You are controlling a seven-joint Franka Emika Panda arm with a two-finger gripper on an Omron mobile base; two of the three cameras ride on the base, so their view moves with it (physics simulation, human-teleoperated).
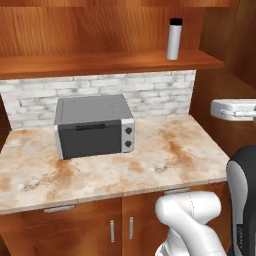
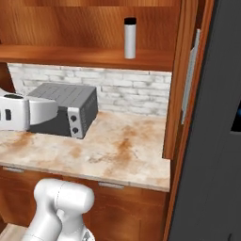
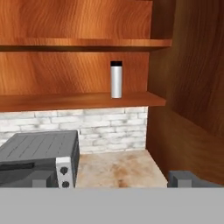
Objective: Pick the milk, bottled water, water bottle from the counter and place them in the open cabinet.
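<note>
The water bottle [image 1: 174, 39] stands on the cabinet shelf [image 1: 100, 63]; the hand [image 3: 113, 179], fingers apart and empty, should back straight out without knocking it.

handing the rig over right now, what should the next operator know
Gripper: open and holding nothing, facing the open cabinet.
Water bottle: upright on the cabinet's lower shelf, near its right end, apart from the gripper. That item looks done.
Milk and bottled water: neither is on the shelf yet, so they are left to fetch and place.
Below the shelf a grey toaster oven sits on a stone top backed by white brick.
There is free shelf space to the left of the water bottle.
</note>
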